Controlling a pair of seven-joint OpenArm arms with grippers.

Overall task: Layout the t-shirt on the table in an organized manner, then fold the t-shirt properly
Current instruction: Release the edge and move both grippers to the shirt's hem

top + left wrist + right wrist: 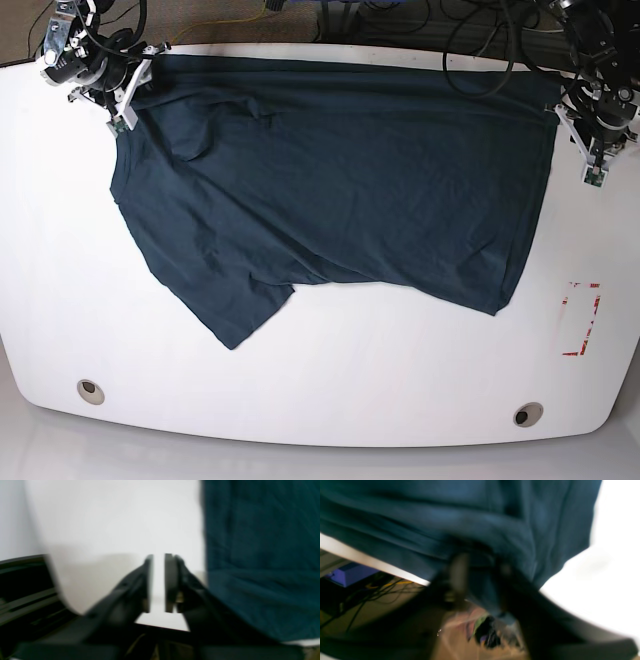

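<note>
The dark teal t-shirt (330, 190) lies spread and wrinkled on the white table (350, 370), its top edge along the far edge and one part reaching toward the near left. My left gripper (592, 170) is at the shirt's far right corner. In the left wrist view this gripper (159, 557) is narrowly open, with only bare table (112, 517) showing in the gap and the t-shirt (262, 555) just to its right. My right gripper (120, 115) is at the far left corner. The blurred right wrist view shows its jaws (482, 562) apart with a fold of the t-shirt (445, 512) between them.
A red tape rectangle (582, 320) marks the table's right side. Two round grommet holes (90, 391) (527, 414) sit near the front edge. Cables (480, 30) run behind the far edge. Below the table edge are floor cables and a blue box (350, 573).
</note>
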